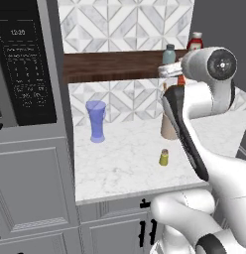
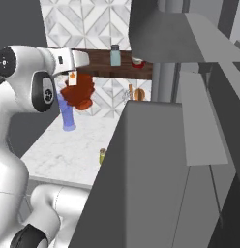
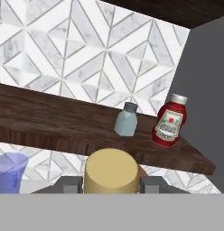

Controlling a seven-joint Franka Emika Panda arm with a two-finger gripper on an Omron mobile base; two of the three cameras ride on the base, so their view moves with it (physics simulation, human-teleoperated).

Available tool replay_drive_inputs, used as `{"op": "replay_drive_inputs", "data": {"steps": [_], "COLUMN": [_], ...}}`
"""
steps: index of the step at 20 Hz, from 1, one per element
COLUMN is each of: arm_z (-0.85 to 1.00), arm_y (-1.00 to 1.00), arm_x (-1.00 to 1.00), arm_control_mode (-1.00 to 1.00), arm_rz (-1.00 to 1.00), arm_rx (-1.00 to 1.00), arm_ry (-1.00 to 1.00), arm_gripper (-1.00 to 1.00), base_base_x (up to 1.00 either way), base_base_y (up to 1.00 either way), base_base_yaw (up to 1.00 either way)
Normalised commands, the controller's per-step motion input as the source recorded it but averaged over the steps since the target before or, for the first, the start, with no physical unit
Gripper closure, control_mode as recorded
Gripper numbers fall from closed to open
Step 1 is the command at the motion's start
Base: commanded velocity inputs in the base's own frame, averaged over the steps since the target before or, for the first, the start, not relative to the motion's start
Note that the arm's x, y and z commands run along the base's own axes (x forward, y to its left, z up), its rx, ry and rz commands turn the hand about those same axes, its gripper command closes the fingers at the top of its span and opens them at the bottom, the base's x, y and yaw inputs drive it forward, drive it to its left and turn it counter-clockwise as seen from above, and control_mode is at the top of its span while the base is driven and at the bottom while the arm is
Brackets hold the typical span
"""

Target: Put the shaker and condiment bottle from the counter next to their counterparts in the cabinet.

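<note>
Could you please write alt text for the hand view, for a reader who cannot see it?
The claw grips the tan cap of the condiment bottle below a dark wooden cabinet shelf. On the shelf stand a pale blue-grey shaker and a squat red bottle; a blue glass stands lower left.

The surface (image 1: 120,163) is white marble with grey veins; the wall tile (image 3: 86,54) is a white-and-grey geometric pattern; the shelf board (image 3: 50,122) is dark brown wood; on it, a pale blue-grey shaker (image 3: 126,119) with silver lid and a red ketchup bottle (image 3: 169,122) with white cap and label; the tumbler (image 1: 96,121) is translucent blue; the small shaker (image 1: 164,157) is olive-yellow, grey-topped; the condiment bottle cap (image 3: 110,170) is tan-yellow.
</note>
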Motion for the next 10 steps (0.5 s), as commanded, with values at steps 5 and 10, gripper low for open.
{"op": "replay_drive_inputs", "data": {"steps": [5,10], "arm_z": [0.52,0.06], "arm_y": [-0.04,0.00], "arm_x": [-0.15,-0.06], "arm_control_mode": [-1.00,-1.00], "arm_rz": [0.15,0.01], "arm_rx": [0.00,0.00], "arm_ry": [0.00,0.00], "arm_gripper": [1.00,1.00], "base_base_x": [0.00,0.00], "base_base_y": [0.00,0.00], "base_base_yaw": [0.00,0.00]}}
